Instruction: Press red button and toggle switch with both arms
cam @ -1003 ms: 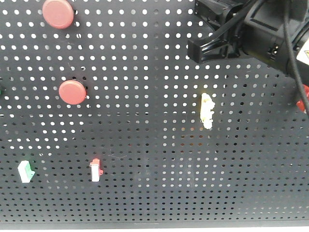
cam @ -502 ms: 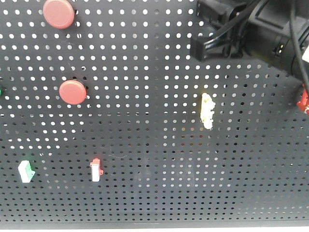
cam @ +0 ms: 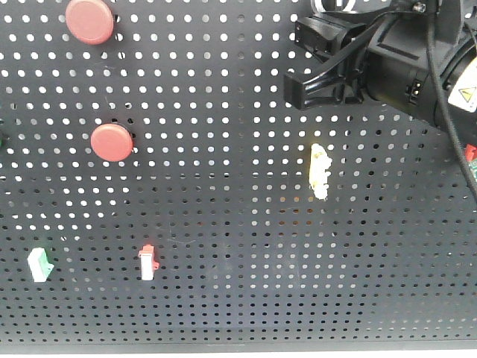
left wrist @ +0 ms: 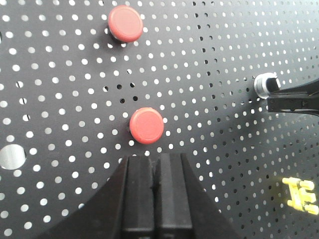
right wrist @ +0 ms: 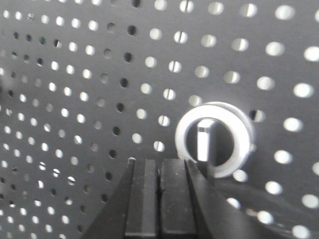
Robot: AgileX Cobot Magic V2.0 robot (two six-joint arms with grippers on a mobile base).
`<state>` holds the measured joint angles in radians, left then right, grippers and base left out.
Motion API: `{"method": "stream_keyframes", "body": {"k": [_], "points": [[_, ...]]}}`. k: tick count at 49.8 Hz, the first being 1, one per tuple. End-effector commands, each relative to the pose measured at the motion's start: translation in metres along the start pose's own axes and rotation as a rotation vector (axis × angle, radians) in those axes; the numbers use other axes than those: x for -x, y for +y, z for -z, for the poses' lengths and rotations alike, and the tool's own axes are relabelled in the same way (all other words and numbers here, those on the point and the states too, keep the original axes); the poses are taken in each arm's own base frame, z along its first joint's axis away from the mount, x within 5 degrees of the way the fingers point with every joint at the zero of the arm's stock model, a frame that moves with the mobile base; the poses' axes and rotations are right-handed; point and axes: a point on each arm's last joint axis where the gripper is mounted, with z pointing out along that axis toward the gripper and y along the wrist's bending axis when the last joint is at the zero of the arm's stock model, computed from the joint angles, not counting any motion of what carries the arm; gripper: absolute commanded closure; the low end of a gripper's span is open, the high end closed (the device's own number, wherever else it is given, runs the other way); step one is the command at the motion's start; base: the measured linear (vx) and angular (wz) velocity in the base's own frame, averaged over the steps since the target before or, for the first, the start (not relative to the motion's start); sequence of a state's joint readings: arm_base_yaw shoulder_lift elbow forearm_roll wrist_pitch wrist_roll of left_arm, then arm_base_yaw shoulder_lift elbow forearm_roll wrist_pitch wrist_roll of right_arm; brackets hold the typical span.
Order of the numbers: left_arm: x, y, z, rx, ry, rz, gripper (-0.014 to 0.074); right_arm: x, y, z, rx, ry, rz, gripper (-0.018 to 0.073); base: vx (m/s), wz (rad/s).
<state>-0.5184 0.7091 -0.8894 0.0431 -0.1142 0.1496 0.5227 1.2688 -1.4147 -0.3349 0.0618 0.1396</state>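
Two round, flat red buttons on black perforated pegboard (cam: 223, 313): red button (cam: 89, 21), duller and larger, upper left; brighter button (cam: 112, 142) below it. Toggle switch (right wrist: 213, 139): silver lever in white ring, right of centre in right wrist view. Right gripper (right wrist: 159, 167) fingers pressed together, just lower-left of ring. Left gripper (left wrist: 155, 167) likewise closed, below brighter button. One yellow toggle (cam: 319, 171) mid-frame. Triangle warning sticker (cam: 466, 95) on right arm, writing unreadable.

Black pegboard (cam: 223, 298) carries red button (cam: 89, 21), smaller red button (cam: 112, 142), yellow toggle (cam: 319, 171), red toggle (cam: 147, 262), green switch (cam: 39, 264), toggle switch (right wrist: 205, 142).
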Motion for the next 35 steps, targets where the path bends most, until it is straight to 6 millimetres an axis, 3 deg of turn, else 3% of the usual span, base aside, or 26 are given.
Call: {"method": "stream_keyframes", "body": {"k": [1,18,25,35], "points": [[0.016,0.002,0.001,0.014,-0.102,0.005,0.0596,0.022,-0.021,0.012,-0.067,-0.109,0.015,0.0559,0.0,0.0],[0.014,0.002,0.0,0.013,-0.091,0.005,0.0596,0.035,-0.03,0.03,-0.106,-0.132,0.021,0.0559,0.0,0.0],[0.014,0.002,0.0,0.011,-0.081,0.004,0.0596,0.047,-0.033,0.056,-0.133,-0.114,0.027,0.0559,0.0,0.0],[0.011,0.002,-0.002,0.009,-0.071,0.005,0.0596,0.023,-0.027,0.101,-0.135,-0.05,0.042,0.0559,0.0,0.0]]}}
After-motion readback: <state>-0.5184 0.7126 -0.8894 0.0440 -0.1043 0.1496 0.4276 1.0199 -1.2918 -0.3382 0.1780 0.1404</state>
